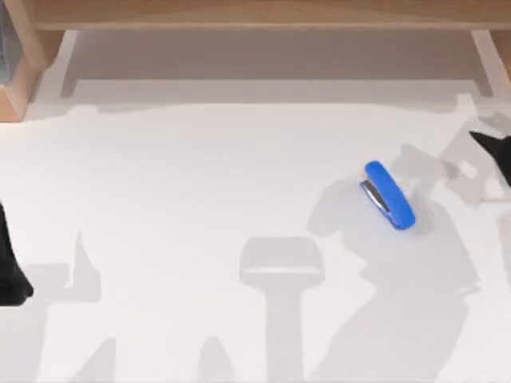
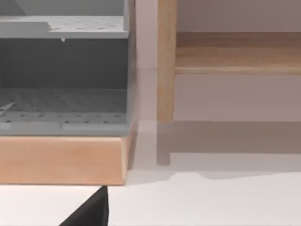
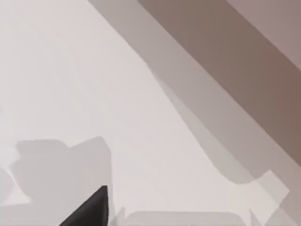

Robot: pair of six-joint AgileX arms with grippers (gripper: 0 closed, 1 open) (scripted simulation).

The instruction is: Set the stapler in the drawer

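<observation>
Small bright blue rounded stapler (image 1: 389, 195) with silver-grey strip lies right of centre on white table (image 1: 200, 175), no readable writing. Wooden shelf frame (image 1: 255, 14) along top. Jaws' state: cannot tell.

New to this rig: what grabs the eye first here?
The bright blue stapler, lying diagonally on the white table right of centre, untouched. Next, the wooden shelf unit along the far edge. The right arm sits at the table's right edge, the left arm at its left edge.
</observation>
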